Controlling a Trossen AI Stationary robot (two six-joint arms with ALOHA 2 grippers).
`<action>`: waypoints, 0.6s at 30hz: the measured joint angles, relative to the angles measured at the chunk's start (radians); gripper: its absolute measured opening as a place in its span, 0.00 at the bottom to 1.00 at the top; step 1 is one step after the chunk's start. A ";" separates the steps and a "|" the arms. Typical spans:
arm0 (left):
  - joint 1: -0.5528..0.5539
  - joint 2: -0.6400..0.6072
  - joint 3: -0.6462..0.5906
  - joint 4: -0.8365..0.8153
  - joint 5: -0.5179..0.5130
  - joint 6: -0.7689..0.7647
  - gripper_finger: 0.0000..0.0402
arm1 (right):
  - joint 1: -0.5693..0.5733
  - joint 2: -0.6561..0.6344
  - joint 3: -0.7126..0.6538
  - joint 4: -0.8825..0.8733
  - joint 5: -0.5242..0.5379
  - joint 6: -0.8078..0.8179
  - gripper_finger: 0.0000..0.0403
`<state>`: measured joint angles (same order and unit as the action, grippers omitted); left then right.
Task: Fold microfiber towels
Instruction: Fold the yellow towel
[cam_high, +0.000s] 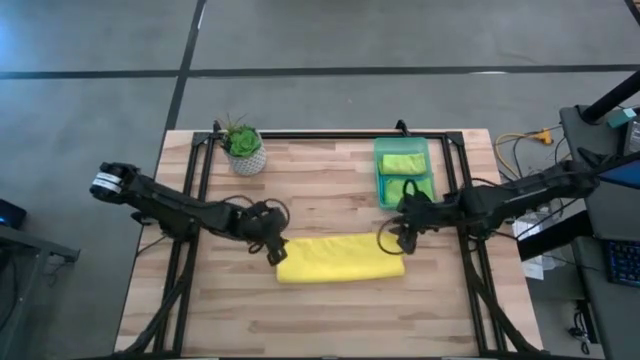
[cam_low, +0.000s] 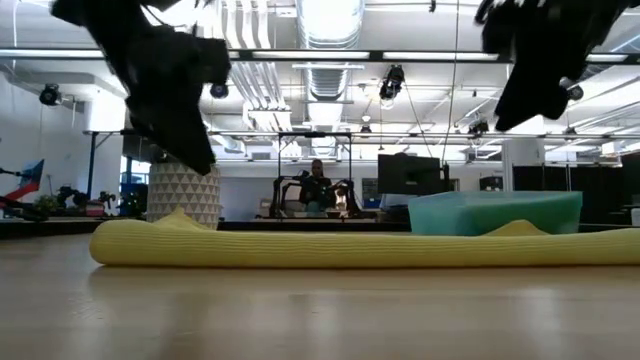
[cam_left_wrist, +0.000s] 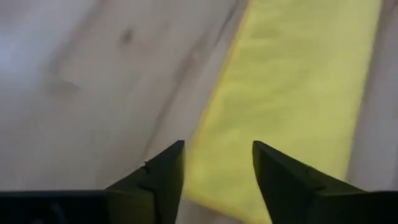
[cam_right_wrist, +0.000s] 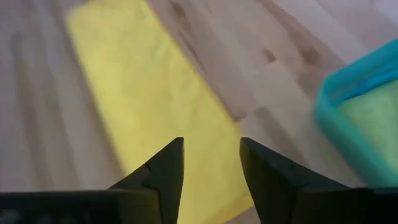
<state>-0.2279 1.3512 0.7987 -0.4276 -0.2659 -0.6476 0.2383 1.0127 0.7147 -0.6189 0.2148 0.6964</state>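
A bright yellow microfiber towel (cam_high: 340, 258), folded into a long strip, lies flat on the wooden table; it also shows in the low view (cam_low: 350, 248). My left gripper (cam_high: 274, 250) hovers open above the strip's left end (cam_left_wrist: 273, 93). My right gripper (cam_high: 393, 238) hovers open above its right end (cam_right_wrist: 155, 106). Neither touches it. Two lime green towels (cam_high: 404, 172) lie folded in the green bin (cam_high: 380, 178). The teal towel peeks out from under them.
A small potted plant (cam_high: 243, 148) stands at the table's far left. The translucent green bin also shows in the low view (cam_low: 495, 212), just behind the right end of the strip. A black frame (cam_high: 330, 133) runs along the table's far and side edges. A person sits far behind.
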 joint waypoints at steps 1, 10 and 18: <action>0.016 0.014 -0.001 0.018 0.041 -0.001 0.40 | 0.026 -0.019 0.000 0.001 0.014 0.023 0.38; 0.078 0.260 0.061 0.043 0.128 0.072 0.03 | 0.322 -0.031 -0.002 0.023 0.146 0.291 0.31; 0.040 0.341 0.093 0.032 0.189 -0.076 0.00 | 0.423 0.207 -0.016 0.036 0.149 0.543 0.29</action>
<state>-0.1880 1.6919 0.8921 -0.3959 -0.0765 -0.7234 0.6616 1.2196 0.6983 -0.5825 0.3634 1.2393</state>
